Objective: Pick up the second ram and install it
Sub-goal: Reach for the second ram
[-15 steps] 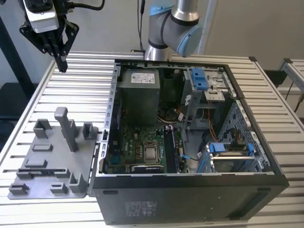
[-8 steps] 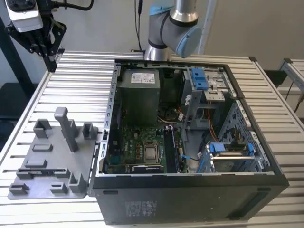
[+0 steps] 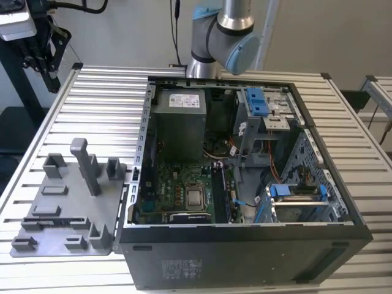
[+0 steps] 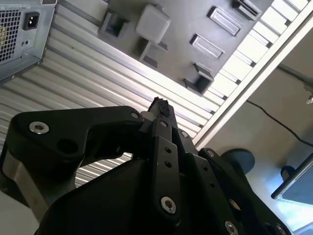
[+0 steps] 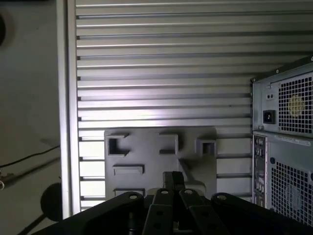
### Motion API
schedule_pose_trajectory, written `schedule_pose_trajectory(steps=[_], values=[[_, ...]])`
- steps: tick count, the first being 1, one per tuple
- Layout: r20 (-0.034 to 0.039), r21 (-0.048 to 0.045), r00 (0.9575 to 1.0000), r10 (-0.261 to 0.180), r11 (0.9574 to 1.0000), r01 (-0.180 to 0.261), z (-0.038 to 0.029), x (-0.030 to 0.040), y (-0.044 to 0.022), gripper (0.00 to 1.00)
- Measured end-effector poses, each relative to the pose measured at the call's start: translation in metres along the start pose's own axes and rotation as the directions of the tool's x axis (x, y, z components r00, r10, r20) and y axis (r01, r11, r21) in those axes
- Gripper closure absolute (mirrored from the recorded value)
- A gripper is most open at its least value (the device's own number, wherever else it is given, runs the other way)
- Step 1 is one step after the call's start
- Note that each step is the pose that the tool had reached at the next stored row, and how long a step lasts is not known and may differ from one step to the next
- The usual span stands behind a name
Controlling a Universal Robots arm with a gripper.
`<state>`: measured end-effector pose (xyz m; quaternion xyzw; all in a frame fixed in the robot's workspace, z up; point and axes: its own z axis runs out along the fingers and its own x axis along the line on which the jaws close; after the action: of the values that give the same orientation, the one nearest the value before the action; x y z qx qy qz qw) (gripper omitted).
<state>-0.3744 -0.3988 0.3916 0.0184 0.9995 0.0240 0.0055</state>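
Gripper (image 4: 159, 105) — jaws pressed together — near tray (image 5: 146, 147); ram (image 3: 230, 193) (inside case (image 3: 245, 254)) runs toward the exterior camera.

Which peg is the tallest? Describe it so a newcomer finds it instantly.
Start at the open computer case on the slatted table. Beside it, on the exterior view's left, lies a flat grey tray. The tallest peg rises near its middle, block-headed, overtopping every neighbour.
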Motion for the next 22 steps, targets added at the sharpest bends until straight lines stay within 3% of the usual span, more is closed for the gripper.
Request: schedule_pose_trajectory(steps=[7,14,22], values=[[-0.0003,-0.0001,1.0000,-0.008,1.0000,0.008,0.0000,0.0164,-0.0006,0.89],[-0.0003,-0.0001,1.0000,-0.008,1.0000,0.008,-0.0002,0.0164,-0.0030,0.89],[-0.0004,-0.0001,1.0000,-0.008,1.0000,0.008,-0.0007,0.0158,-0.0208,0.89]])
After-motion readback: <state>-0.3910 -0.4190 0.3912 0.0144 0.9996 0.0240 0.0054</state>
